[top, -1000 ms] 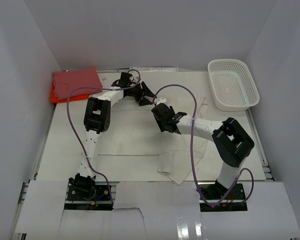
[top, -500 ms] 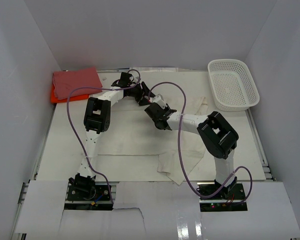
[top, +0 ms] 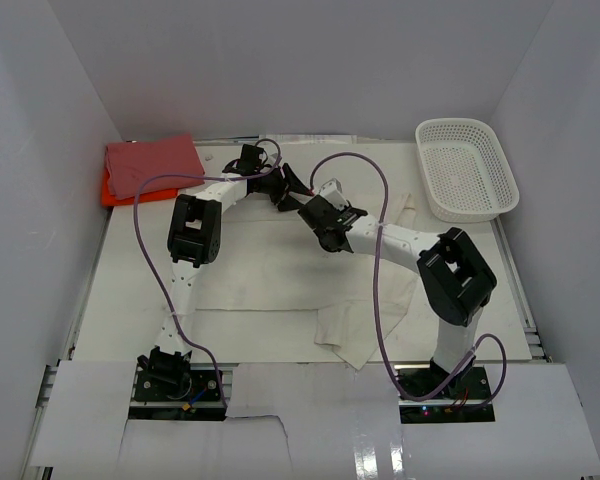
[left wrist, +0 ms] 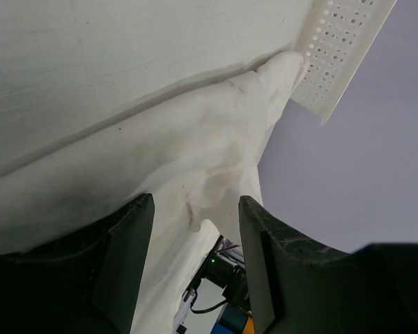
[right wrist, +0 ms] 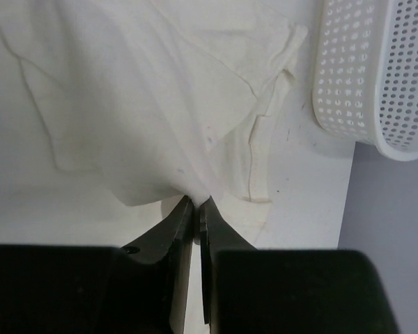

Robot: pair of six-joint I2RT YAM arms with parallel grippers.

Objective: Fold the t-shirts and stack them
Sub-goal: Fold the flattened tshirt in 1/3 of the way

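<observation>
Near: I see the cream cloth t-shirt (right wrist: 146, 90) spread unfolded across the surface (top: 130, 300), mid-frame. My right hand (right wrist: 196, 202) has just clenched on its far edge, so the fold can start. The left hand (left wrist: 194, 203) alongside hangs released. Upper left: the dusty pink-red folded t-shirt (top: 152, 163) is stacked on the bright orange folded t-shirt (top: 108, 192).

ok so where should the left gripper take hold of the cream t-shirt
Probably the bunched ridge of the cream t-shirt just ahead of the open left gripper. It stands up off the table, so the jaws can straddle it by pushing straight ahead, then close. Flat cloth elsewhere gives no fold to pinch. The right gripper is shut on a similar pulled-up fold.
</observation>
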